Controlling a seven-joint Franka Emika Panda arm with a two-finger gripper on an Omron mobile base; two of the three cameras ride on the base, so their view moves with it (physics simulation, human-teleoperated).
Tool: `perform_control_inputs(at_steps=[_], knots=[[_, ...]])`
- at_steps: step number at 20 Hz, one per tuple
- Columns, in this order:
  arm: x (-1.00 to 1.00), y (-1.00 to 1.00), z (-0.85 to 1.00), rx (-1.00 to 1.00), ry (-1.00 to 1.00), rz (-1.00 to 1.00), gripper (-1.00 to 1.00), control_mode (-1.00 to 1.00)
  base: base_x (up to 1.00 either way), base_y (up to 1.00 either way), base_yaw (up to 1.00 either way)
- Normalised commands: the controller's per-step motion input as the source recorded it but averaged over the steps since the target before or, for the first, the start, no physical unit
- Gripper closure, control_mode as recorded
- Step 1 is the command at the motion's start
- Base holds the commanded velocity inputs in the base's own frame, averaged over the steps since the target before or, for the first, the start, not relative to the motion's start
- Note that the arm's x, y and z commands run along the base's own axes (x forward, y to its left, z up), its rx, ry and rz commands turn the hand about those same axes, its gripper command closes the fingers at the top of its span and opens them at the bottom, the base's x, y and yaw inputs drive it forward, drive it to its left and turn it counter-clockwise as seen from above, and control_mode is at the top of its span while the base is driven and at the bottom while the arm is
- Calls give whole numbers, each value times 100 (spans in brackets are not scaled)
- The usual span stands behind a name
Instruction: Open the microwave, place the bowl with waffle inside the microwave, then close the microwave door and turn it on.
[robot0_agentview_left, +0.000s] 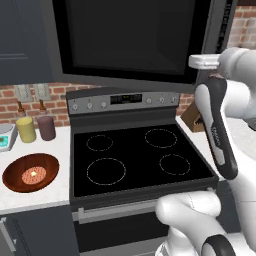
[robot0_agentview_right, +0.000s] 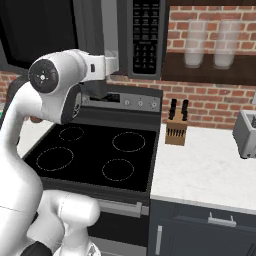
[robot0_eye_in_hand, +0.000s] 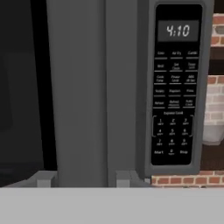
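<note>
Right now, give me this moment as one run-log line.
phase: reaching for door | hand: at microwave door handle, part open | microwave door: open | bowl: on counter, waffle inside

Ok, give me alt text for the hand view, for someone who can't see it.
Close-up of the microwave front: the hand sits at the vertical grey bar handle of the microwave door, one fingertip on each side of it. To the right is the button panel with its clock reading 4:10, with brick wall beyond.
</note>
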Motion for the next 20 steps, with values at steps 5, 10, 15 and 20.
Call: perform_control_inputs(at_steps=[5,10,15,20], knots=[[-100,12,0,0,0,0,100,-100,0,0,0],[-100,18,0,-1,0,0,100,-100,0,0,0],[-97,17,0,0,0,0,100,-100,0,0,0],[-79,16,0,0,0,0,100,-100,0,0,0]])
